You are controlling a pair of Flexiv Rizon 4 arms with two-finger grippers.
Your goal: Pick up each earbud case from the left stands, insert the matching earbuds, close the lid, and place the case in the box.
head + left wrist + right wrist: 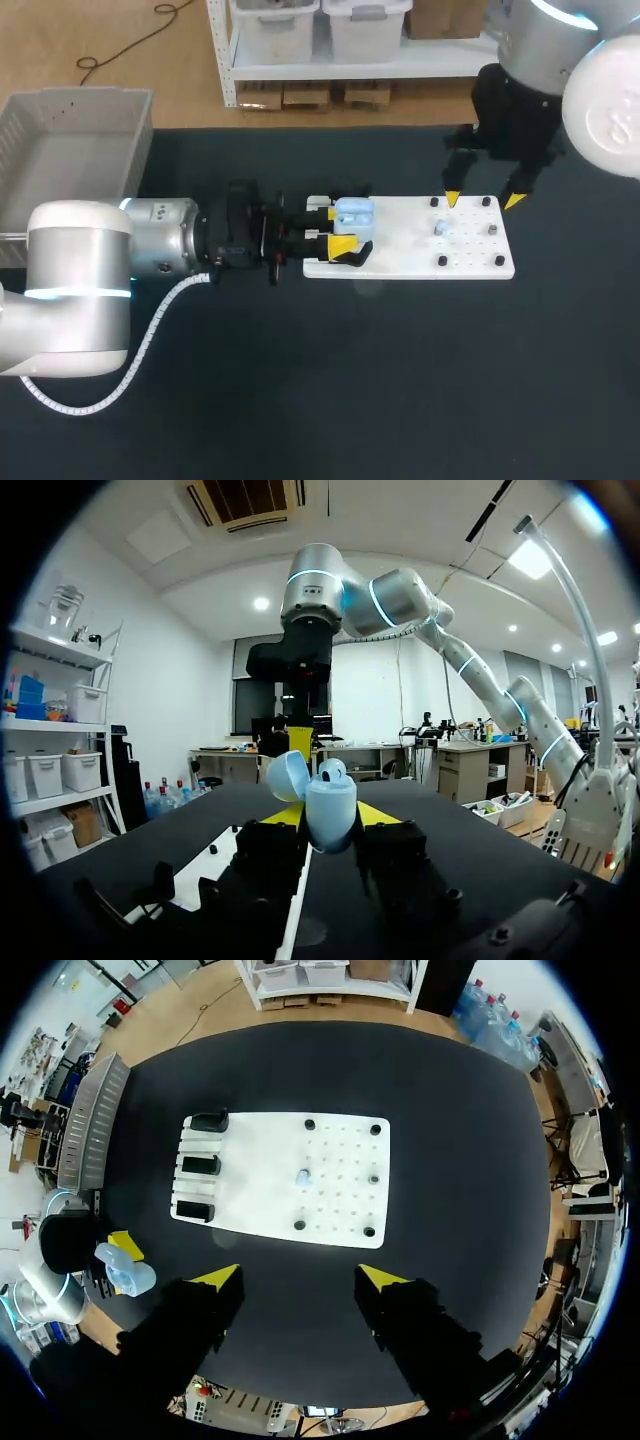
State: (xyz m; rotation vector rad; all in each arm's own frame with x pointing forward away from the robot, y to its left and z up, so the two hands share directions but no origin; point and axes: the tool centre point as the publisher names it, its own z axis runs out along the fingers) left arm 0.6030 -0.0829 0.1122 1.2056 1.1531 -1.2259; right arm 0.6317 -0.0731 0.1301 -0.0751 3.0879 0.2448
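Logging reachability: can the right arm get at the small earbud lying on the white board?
Probably yes: the right gripper hangs open above the white board, and nothing covers the earbud.

Left arm (80, 290) lying low and level, wrist stretched straight out. Left gripper (335, 228) pointing sideways, both yellow-tipped fingers (285, 815) pressing light-blue earbud case (330, 805) between them from two sides. Right arm (600, 90) hanging over far side, wrist pointing straight down. Right gripper (483, 200) hovering, fingers spreading wide, gripping nothing, standing well apart from left gripper.
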